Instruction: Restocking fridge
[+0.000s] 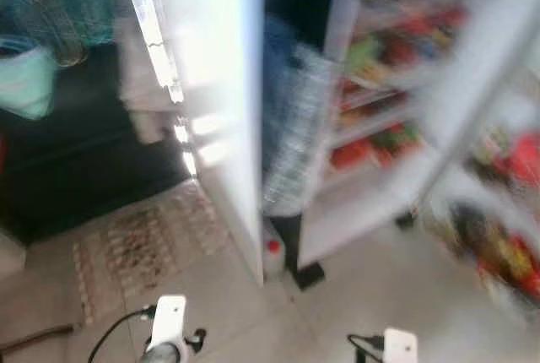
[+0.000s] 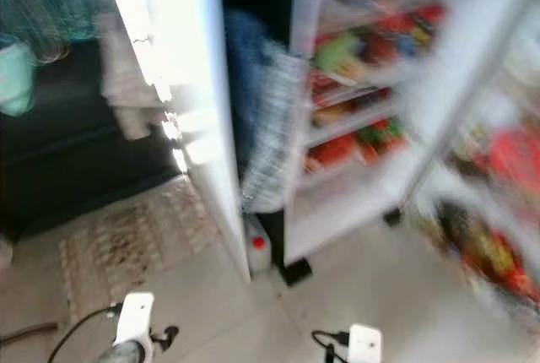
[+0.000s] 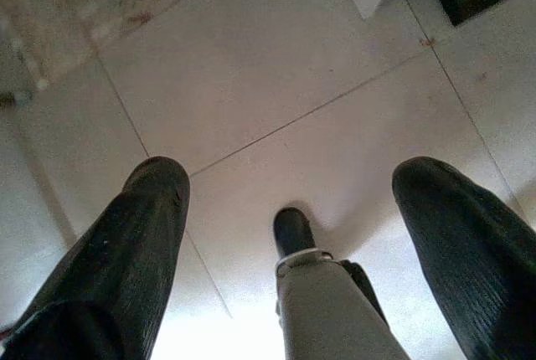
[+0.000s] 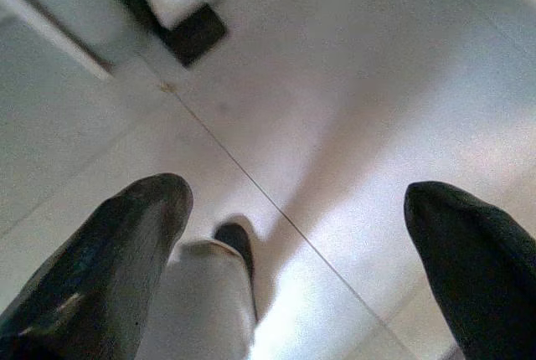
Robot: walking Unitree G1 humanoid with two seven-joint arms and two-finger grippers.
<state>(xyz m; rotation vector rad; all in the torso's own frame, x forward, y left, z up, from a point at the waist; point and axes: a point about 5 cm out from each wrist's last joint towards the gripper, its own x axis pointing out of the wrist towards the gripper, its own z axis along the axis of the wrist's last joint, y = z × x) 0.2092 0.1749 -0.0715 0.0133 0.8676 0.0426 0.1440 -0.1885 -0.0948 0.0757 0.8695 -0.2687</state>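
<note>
Both hands [image 3: 289,209] [image 4: 293,218] spread, empty, above tile floor [image 3: 335,67]; fridge [image 1: 371,127] open.

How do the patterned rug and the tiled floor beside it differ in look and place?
The rug is mottled with a dotted border and lies nearer the dark cabinet; the floor is plain pale tile with thin grout lines and runs before the open fridge. Both are flat, light in tone and blurred.

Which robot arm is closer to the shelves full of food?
Probably the right. Both grippers hang open and empty over the floor tiles, but the open fridge's stocked shelves lie toward the robot's right, nearer the right gripper than the left gripper.
</note>
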